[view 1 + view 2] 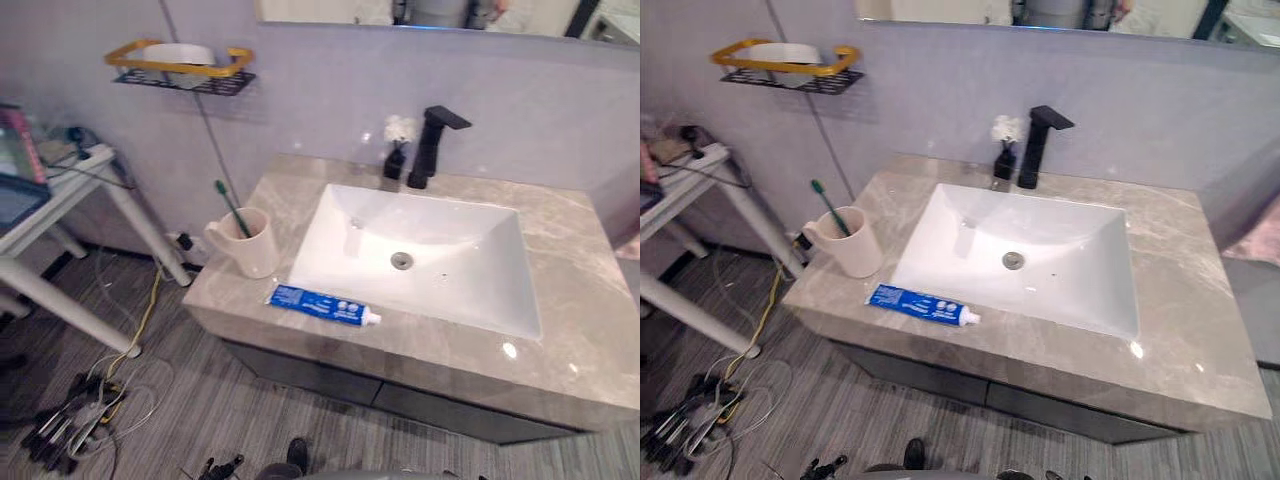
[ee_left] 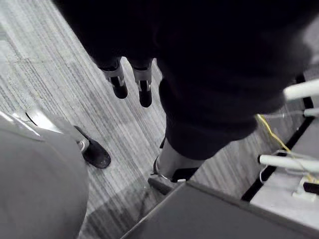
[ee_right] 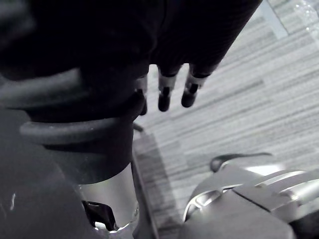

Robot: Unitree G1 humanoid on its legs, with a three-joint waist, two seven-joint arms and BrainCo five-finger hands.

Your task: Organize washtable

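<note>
Both hands hang at the sides, nothing held. Left hand (image 2: 143, 85) has fingers straight over the floor. Right hand (image 3: 164, 94) same, relaxed.

Task stuff is all on the countertop (image 1: 570, 330):
- Toothpaste (image 1: 322, 304) lies flat along the front edge, just in front of the sink (image 1: 470, 240), cap twd robot's right.
- Cup (image 1: 250, 245) stands upright just beside it near the left front corner, w/ toothbrush (image 1: 232, 208) leaning in it.
- Tap (image 1: 432, 145) and vase (image 1: 397, 162) at the back, prob leave alone.

Next step imo: tube into cup.
- Left hand is the nearer side.
- Come from above, pinch the tube mid-body across its width, lift clear, tip upright over the cup.
- Tube sits near the edge, so a sideways push could slide it off.
- Cup looks light, so enter on the side away from the brush.
</note>
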